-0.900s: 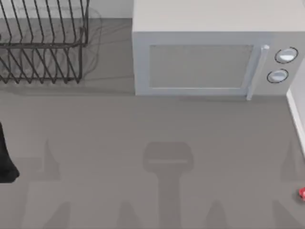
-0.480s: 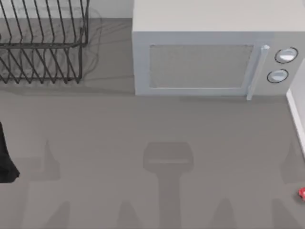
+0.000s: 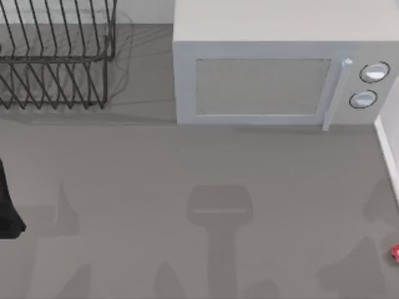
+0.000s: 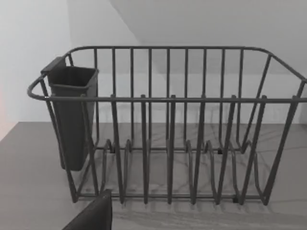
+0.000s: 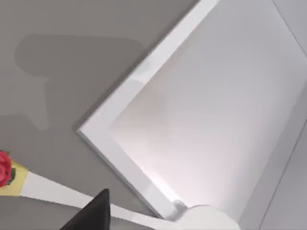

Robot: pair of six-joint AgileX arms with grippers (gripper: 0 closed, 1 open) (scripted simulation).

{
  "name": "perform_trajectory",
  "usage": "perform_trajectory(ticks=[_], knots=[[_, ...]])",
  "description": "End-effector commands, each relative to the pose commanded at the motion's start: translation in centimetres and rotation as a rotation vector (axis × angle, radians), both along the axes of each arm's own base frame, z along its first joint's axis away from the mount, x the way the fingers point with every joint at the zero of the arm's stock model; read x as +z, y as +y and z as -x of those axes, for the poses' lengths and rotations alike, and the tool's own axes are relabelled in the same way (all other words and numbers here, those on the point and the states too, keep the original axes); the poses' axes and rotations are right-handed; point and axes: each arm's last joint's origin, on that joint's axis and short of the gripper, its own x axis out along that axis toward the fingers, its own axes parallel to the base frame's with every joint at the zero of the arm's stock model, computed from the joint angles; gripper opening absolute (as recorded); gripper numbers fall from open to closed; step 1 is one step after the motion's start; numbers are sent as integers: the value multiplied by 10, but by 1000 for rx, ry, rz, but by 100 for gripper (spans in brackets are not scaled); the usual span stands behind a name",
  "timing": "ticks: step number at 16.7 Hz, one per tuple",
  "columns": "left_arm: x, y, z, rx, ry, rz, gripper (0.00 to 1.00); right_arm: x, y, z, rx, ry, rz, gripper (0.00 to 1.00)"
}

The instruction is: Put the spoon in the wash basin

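**Spoon untouched, basin waiting**

The task looks barely begun. The spoon (image 3: pixel 395 251) lies on the grey tabletop (image 3: pixel 187 162) at the near right edge of the top view, only a red bit of it showing there. In the right wrist view its red tip (image 5: pixel 4 168) joins a yellowish band and a pale handle that runs across the tabletop toward the basin's corner. Nothing grips it.

The basin (image 3: pixel 388 156) sits at the far right side, a white-rimmed strip beside the microwave (image 3: pixel 274 75) in the top view. The right wrist view looks down into its pale inside (image 5: pixel 211 110), which shows nothing in it.

A dark piece at the lower edge of the right wrist view is probably part of the right end effector (image 5: pixel 93 213); I cannot tell whether it is spread or pressed together. It appears to hover above the spoon and basin rim, apart from both.

The left arm is parked at the left edge of the tabletop, its camera facing the dish rack (image 4: pixel 168 129). A dark piece of the left end effector (image 4: pixel 93 215) shows there too; its state also cannot be told.

Left to do, by my reading: everything — reach the spoon, pinch it, lift, carry it right, release over the basin.
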Motion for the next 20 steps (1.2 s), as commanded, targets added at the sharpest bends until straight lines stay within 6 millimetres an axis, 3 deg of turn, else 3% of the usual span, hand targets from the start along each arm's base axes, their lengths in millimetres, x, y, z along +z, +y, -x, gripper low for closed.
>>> perform_trajectory(ticks=[5,10,14,20], knots=[[0,0,0,0,0,0,100,-3,-2,-34,454,409,327,100],[0,0,0,0,0,0,100,-2,-5,-69,833,612,458,100],[0,0,0,0,0,0,100,2,-6,-86,970,653,496,100],[0,0,0,0,0,0,100,3,-5,-87,985,650,502,100]])
